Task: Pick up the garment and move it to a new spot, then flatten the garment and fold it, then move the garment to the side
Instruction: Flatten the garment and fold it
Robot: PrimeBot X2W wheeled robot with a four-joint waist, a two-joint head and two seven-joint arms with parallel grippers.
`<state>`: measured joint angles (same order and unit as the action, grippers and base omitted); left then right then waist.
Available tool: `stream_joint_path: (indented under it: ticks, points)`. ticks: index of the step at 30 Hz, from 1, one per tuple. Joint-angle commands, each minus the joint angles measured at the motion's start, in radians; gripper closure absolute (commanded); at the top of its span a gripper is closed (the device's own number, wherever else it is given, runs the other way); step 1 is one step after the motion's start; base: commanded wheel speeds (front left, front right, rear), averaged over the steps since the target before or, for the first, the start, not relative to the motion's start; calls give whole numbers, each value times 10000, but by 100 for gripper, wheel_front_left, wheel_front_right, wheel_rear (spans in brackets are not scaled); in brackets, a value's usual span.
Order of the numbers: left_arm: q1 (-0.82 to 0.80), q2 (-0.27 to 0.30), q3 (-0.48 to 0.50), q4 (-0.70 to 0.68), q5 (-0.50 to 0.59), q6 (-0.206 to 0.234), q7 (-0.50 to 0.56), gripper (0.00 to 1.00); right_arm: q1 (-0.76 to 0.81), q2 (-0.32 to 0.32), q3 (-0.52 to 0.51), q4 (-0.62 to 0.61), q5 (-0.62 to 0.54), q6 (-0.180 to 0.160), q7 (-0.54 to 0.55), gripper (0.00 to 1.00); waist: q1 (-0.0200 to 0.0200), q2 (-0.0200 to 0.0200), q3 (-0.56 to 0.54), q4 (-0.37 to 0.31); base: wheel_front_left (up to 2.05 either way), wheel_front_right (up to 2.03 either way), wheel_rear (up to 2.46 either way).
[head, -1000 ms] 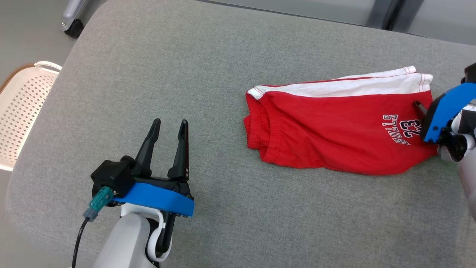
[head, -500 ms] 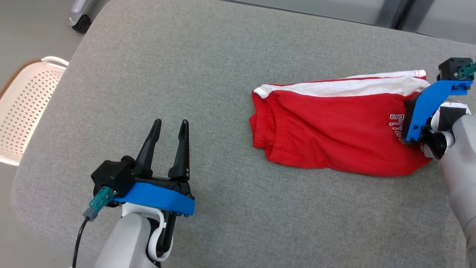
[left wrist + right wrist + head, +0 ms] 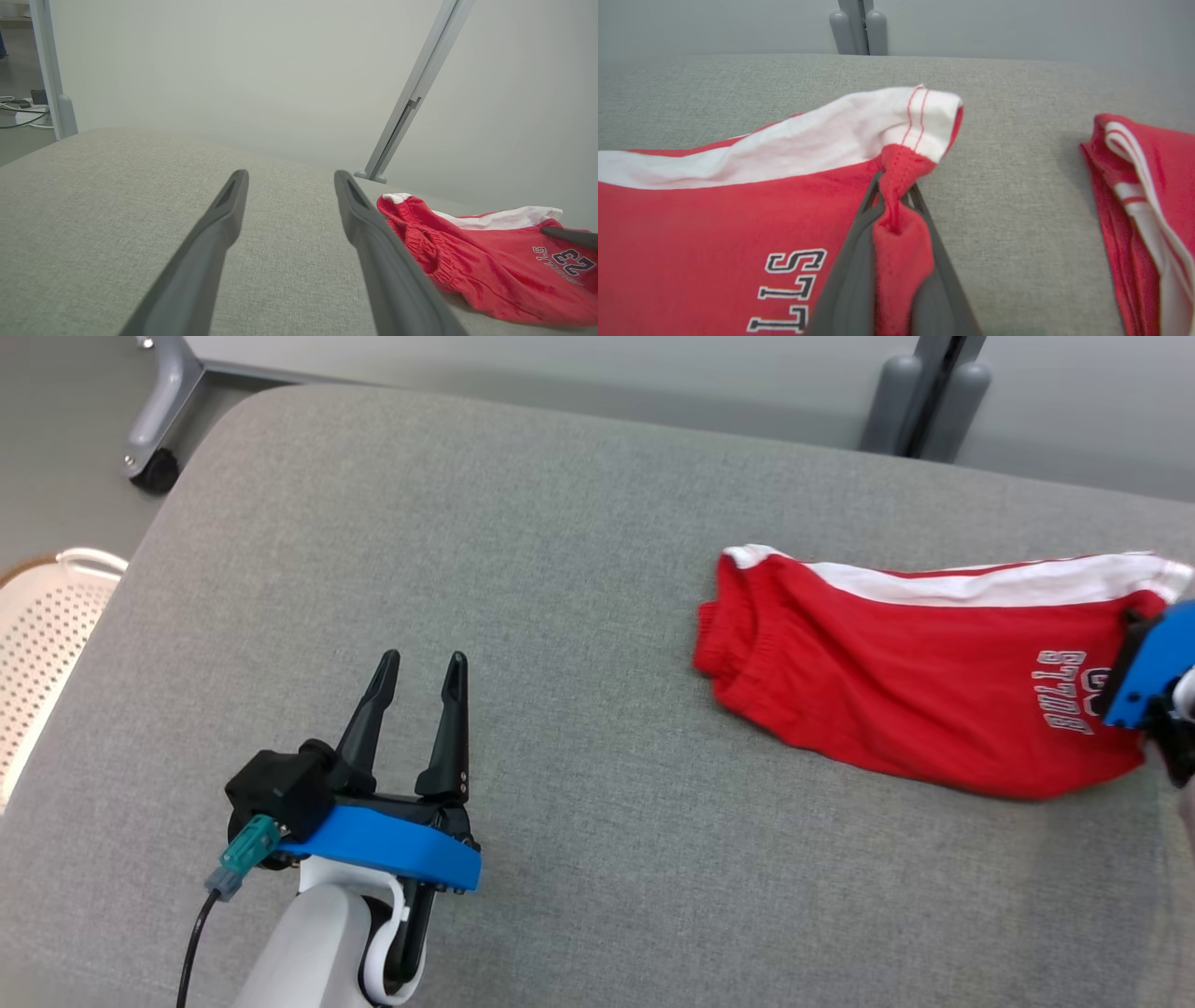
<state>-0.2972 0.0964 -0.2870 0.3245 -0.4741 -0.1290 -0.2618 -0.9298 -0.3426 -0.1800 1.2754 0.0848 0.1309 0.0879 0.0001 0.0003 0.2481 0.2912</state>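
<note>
The red cotton shorts with a white side stripe and a dark "BULLS 23" print [image 3: 896,700] lie on the right half of the grey fabric-covered table top [image 3: 560,569]. Their gathered waistband points left and their leg hem points right. My right arm reaches in from the right edge of the head view, where its blue wrist bracket and a bit of pale wrist sit over the printed end of the shorts. My right gripper [image 3: 895,186] is closed tight on the hem corner just below the white stripe, and a twisted fold of red cloth is squeezed between the two dark fingers. The rest of the shorts [image 3: 714,210] lies spread on the table top. A second folded red garment with white stripes [image 3: 1148,196] lies further right, apart from the held hem with bare grey fabric between them. My left arm rises from the near left, pale forearm upright and fingers pointing to the far side. My left gripper [image 3: 422,663] hovers with its jaws spread wide and touches nothing. A broad bare stretch of table top separates it from the waistband of the shorts [image 3: 490,275]. The table top rounds off at its far left corner, beside a grey metal leg on a caster [image 3: 154,429]. A grey upright post [image 3: 920,392] stands beyond the far edge. A white perforated plastic basket [image 3: 37,644] sits off the left edge.
</note>
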Motion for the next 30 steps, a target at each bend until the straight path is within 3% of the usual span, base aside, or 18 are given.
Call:
stream_joint_path:
  ticks: [1, 7, 19, 29, 30]
  points:
    - [120, 88, -23, 10, -42, -10, -39, 0, 154, -225, -110, -102, -244, -2, -103, 100, -1, -3, -253, -194, 0, 0, 0]
    - [332, 155, -58, 112, -116, -10, -40, 0, -11, -407, -427, -539, -1068, -2, 159, 100, -1, -3, -683, -268, 0, 0, 0]
    - [420, 151, -396, 110, -259, -10, -40, 0, -301, 2107, -293, -1622, -2201, 0, 1803, 100, -1, -3, -883, 369, 0, 0, 0]
    - [247, 63, -612, 164, -359, -9, -40, 0, 220, 2775, -989, -1939, -2890, 0, 2492, 100, -1, -3, -633, 1198, 0, 0, 0]
    - [238, 61, -582, 156, -372, -9, -40, 0, 245, 2815, -1014, -1950, -2935, 0, 2558, 69, -1, -3, -607, 1233, 0, 0, 0]
